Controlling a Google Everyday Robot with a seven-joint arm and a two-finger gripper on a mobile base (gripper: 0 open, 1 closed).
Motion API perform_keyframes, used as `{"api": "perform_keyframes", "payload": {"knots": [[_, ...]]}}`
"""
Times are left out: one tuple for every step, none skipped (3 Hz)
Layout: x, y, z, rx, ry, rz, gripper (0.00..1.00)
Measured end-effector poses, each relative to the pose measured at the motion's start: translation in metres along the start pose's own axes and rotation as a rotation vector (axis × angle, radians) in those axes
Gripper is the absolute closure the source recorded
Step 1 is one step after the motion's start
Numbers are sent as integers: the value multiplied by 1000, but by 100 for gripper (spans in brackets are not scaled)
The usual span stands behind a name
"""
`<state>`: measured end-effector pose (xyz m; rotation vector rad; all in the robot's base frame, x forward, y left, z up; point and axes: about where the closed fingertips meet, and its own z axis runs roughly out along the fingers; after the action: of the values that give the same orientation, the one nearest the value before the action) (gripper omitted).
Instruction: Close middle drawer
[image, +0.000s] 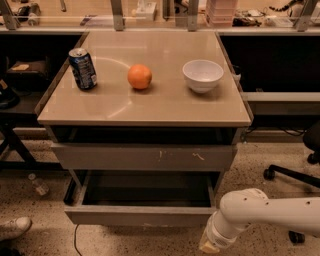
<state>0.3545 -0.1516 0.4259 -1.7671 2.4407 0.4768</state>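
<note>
The middle drawer (137, 216) is a wide, shallow grey drawer with a plain front. It stands pulled out toward me, and its bare inside (145, 191) shows. Above it is the taller grey drawer front with pale scratch marks (145, 157), pulled out a little. My white arm (250, 215) reaches in from the right and ends at its wrist (212, 240), just right of the middle drawer's front right corner. The gripper itself is at the bottom edge of the camera view, partly in sight.
On the beige cabinet top (165, 107) stand a blue can (82, 68), an orange (139, 76) and a white bowl (202, 75). An office chair base (292, 172) is at the right. A shoe (14, 227) and a plastic bottle (37, 184) lie on the floor at the left.
</note>
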Motion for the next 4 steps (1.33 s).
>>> {"api": "perform_keyframes", "payload": {"knots": [[-10, -16, 0, 51, -26, -37, 95], [-16, -34, 2, 91, -39, -59, 100], [-23, -52, 10, 113, -39, -76, 100], [-30, -68, 16, 129, -28, -91, 100]]}}
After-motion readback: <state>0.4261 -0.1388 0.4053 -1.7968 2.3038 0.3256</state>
